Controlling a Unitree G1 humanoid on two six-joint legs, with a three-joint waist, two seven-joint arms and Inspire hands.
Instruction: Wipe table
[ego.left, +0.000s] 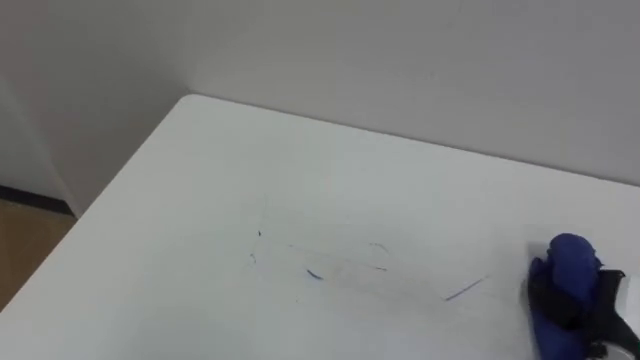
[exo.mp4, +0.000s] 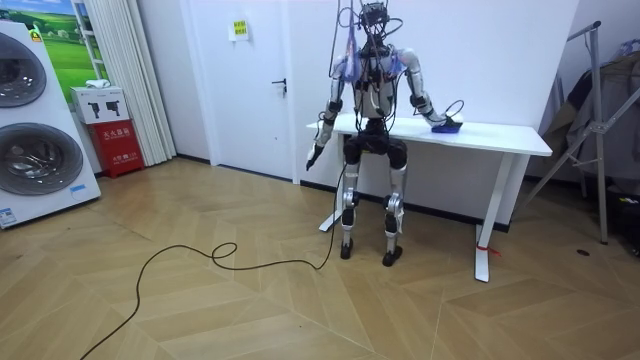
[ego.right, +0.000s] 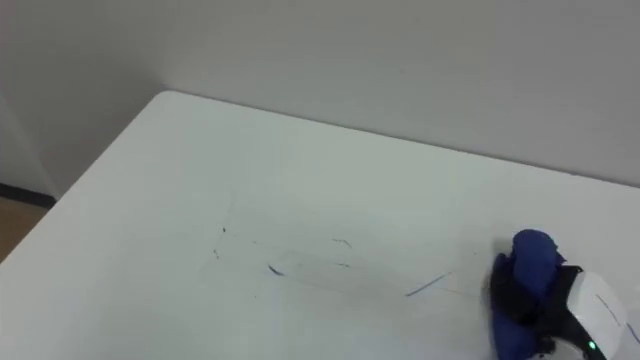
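The right hand (ego.right: 542, 300) grips the blue cloth (ego.right: 532, 250) at the table's (ego.right: 150, 170) right; pen marks (ego.right: 343, 264) lie leftward.

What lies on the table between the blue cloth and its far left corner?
Only a few thin blue marks on the bare table, seen in both eye views. The right hand grips the cloth.

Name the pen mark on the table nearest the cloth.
The long slanted blue stroke, just left of the blue cloth in the right hand; most others lie further left.
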